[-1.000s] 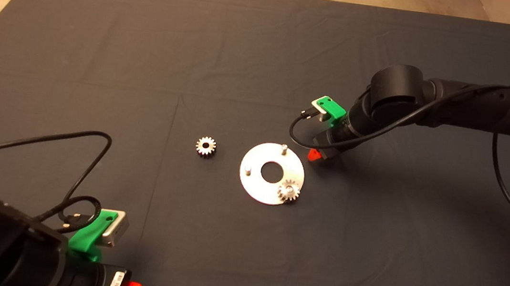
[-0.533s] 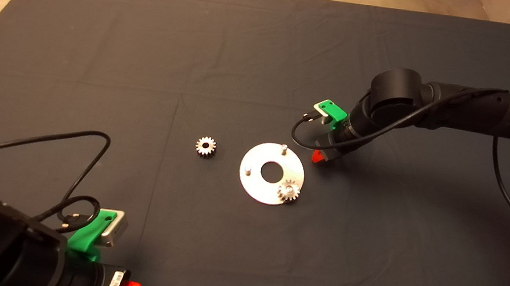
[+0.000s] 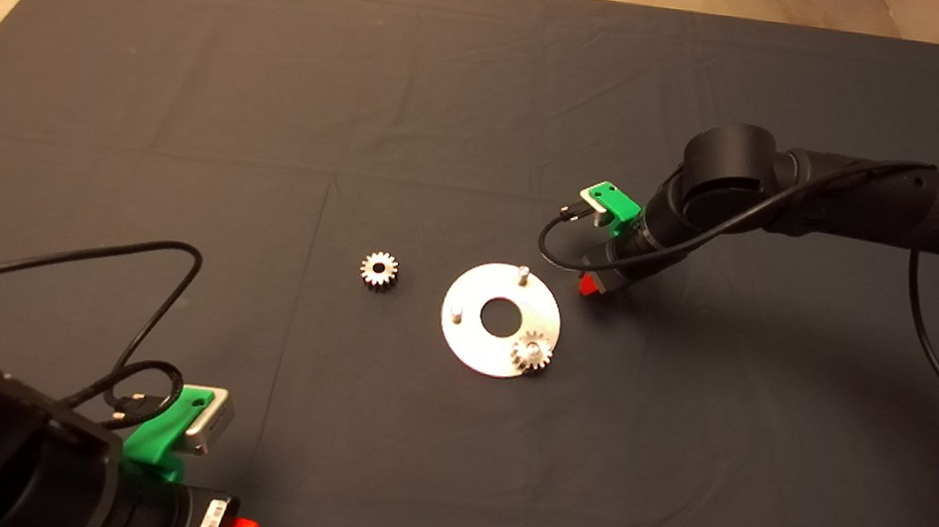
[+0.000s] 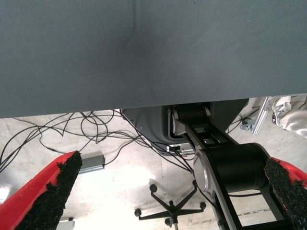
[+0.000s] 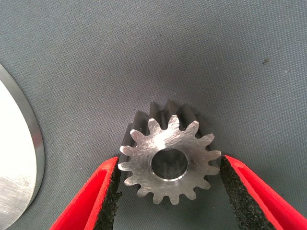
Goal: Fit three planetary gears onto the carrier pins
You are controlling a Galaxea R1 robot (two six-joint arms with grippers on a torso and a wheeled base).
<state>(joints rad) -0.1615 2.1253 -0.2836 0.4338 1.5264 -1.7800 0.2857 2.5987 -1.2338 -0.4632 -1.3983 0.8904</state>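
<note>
currently: grasping the second gear beside the disc

the right gripper (image 5: 168,191) is lowered onto the mat (image 3: 452,102), just beside the rim of the disc (image 3: 478,344). a gear (image 5: 168,160) lies flat between its open fingers (image 5: 103,196); the pads stand close to the teeth on either side, and contact cannot be confirmed. the jaws should be closed evenly, so that the gear is centred and kept level, with its bore left clear.

on the disc, one gear (image 3: 531,353) is already seated on a pin. two carrier pins remain bare: the near pin (image 3: 524,273), close to the gripper, and the far pin (image 3: 456,310) on the opposite side. the near pin is judged the easier target. the lift should be vertical, so that the disc rim is not struck.

a third gear (image 3: 379,270) rests on the mat well beyond the disc. the left gripper (image 4: 168,191) is parked wide open at the mat's edge.
</note>
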